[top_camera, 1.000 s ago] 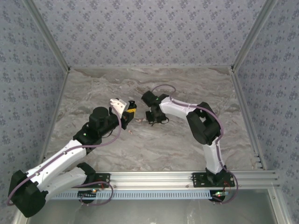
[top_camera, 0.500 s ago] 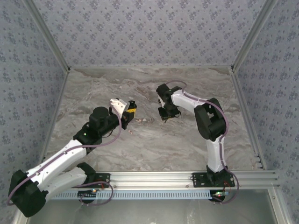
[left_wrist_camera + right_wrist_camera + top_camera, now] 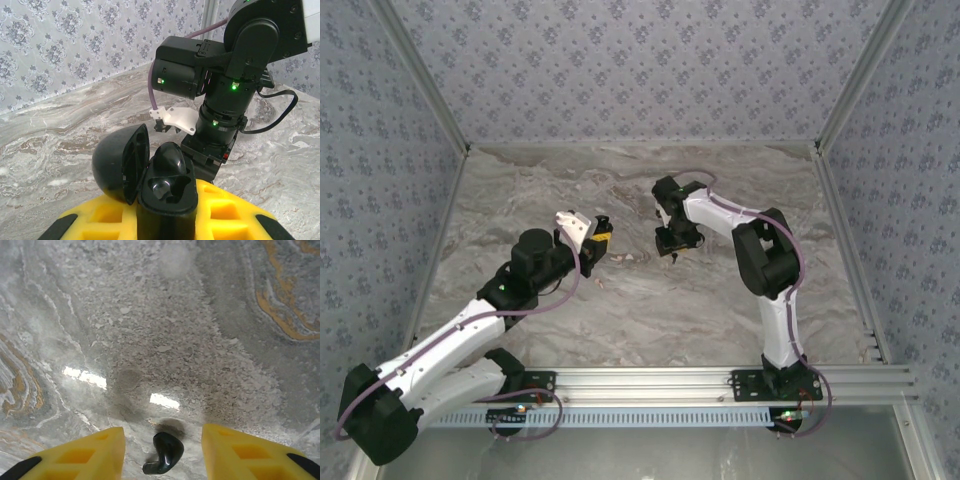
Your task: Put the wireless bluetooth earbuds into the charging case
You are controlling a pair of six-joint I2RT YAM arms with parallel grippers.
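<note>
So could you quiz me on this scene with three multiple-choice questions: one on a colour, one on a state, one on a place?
1. What colour is the case that the left hand grips?
A. Black
B. White
C. Pink

2. How is its lid?
A. Shut
B. Taken off
C. Swung open

3. Where does the loose earbud lie?
A. On the lid
B. On the table, between the fingers of the right hand
C. Pinched in the left hand

Answers:
1 A: the left wrist view shows a glossy black case between the yellow fingers.
2 C: the lid stands hinged back beside the case, with the inside showing.
3 B: the right wrist view shows the earbud on the marbled table, in the gap of the open hand and touching neither finger.
</note>
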